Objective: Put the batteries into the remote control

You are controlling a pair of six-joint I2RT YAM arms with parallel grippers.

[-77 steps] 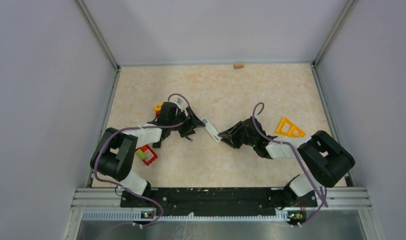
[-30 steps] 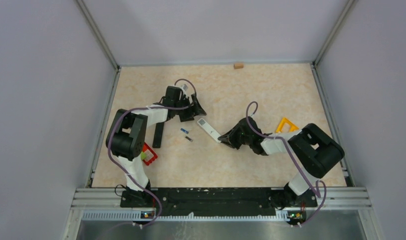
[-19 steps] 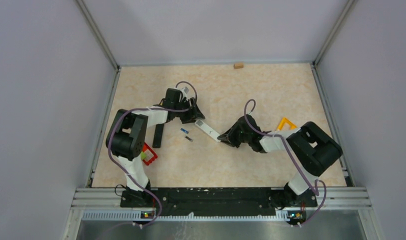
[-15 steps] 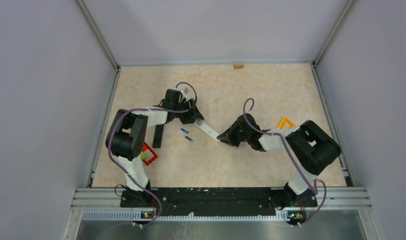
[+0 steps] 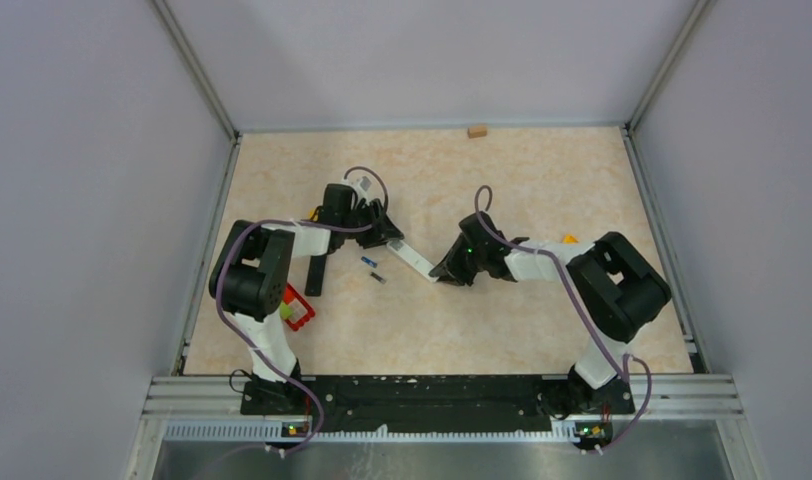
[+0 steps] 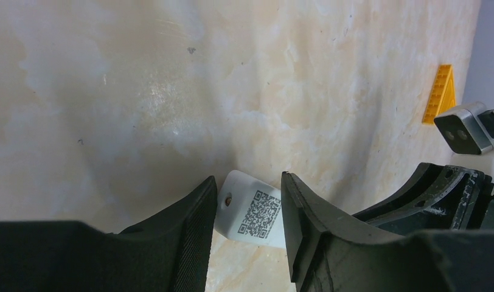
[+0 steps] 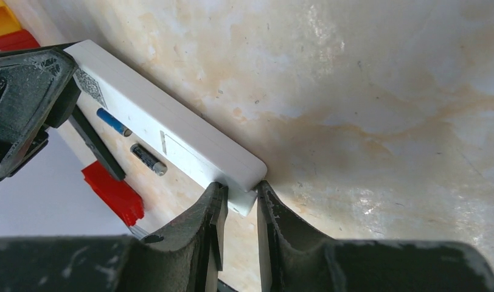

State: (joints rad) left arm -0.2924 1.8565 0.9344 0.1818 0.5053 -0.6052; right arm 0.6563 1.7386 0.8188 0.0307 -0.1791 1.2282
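Lying just beside the remote control (image 5: 414, 258), the batteries (image 7: 114, 121) are touching neither gripper; the right gripper (image 7: 238, 188) is pinching one end narrowly, and the left gripper (image 6: 247, 182) is closing on the QR-labelled end.

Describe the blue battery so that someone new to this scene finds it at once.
On the tan table, find the white remote slanting across the centre. Two tiny batteries lie just left of it. The blue battery is the one farther back, bright blue where the dark battery beside it is nearly black.
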